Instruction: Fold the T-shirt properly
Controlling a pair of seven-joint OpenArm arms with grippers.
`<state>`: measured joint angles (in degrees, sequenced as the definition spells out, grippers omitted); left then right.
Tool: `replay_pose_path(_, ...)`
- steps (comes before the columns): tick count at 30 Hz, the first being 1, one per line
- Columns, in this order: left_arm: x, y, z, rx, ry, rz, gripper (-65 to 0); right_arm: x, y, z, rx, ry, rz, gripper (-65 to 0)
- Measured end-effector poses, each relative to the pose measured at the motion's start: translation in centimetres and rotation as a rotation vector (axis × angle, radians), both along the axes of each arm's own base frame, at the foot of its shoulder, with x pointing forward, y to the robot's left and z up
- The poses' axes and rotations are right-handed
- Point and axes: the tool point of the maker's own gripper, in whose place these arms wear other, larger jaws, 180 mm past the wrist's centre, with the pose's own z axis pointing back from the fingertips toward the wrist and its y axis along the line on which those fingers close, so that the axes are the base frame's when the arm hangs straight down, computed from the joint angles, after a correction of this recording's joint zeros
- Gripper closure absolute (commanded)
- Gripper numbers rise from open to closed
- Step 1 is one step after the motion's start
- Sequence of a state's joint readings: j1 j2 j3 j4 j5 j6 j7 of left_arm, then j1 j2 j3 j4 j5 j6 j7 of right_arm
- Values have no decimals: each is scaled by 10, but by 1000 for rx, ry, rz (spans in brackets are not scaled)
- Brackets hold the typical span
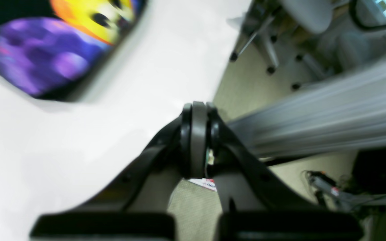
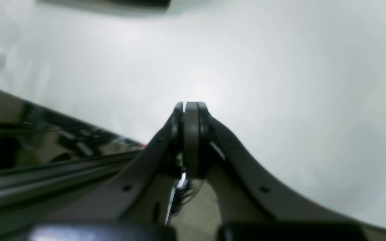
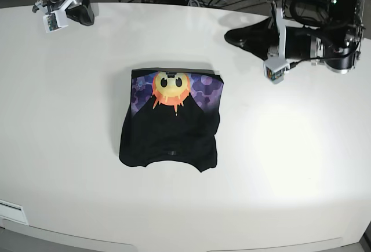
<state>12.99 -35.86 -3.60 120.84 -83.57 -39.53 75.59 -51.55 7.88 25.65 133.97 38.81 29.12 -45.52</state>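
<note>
You have the T-shirt [image 3: 170,119] lying near the middle of the surface [image 3: 290,165], already folded into a compact, roughly square bundle with the sun print and purple pattern showing along the side nearer the far edge and plain black cloth toward the near edge. Both arms are well apart from it at the far corners: the left end effector [image 1: 198,140] has its jaws pressed together with nothing between them, hanging over the edge of the surface, with the floor and a chair base beyond it, and the right end effector [image 2: 191,140] is likewise closed and empty above bare white surface. Judging from this layout, the folding looks essentially finished and the step in hand is drawing both empty arms back away from it. If you touch it again, mind the near edge of the bundle, which looks uneven, with a slight scallop in the middle and the right near corner sticking out a little; a light press or a small tuck there would square it. Open an end effector only once it is directly over the cloth, come down flat, and avoid dragging sideways, since a thin folded stack probably slides and unfolds easily on this smooth surface. If you judge the fold acceptable, park both arms clear at the far edge so nothing catches the cloth.
</note>
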Motion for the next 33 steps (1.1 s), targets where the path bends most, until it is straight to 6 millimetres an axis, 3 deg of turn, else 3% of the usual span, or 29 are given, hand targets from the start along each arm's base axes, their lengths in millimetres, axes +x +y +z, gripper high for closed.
replay_pose_path(5,-44,4,7,7,40,28,0,-32,2,-9,17,113,7,0)
replay_pose_path(14,-131,26,-29,133,344,87,0,-95,3,-18,25,307,11,0)
replay_pose_path(18,-154,30,-46,192,389,168,0,-110,11,-19,36,351,47,0)
replay_pose_path(21,-156,40,-66,242,394,246,0,-122,12,-42,94,394,22,0)
replay_pose_path(26,-169,70,-130,336,484,369,0,-159,11,-110,96,561,7,0)
replay_pose_path(29,-177,94,-187,435,558,431,0,-159,21,-152,95,579,14,0)
replay_pose_path(33,-166,119,-265,553,588,580,0,-150,21,-208,24,612,48,0)
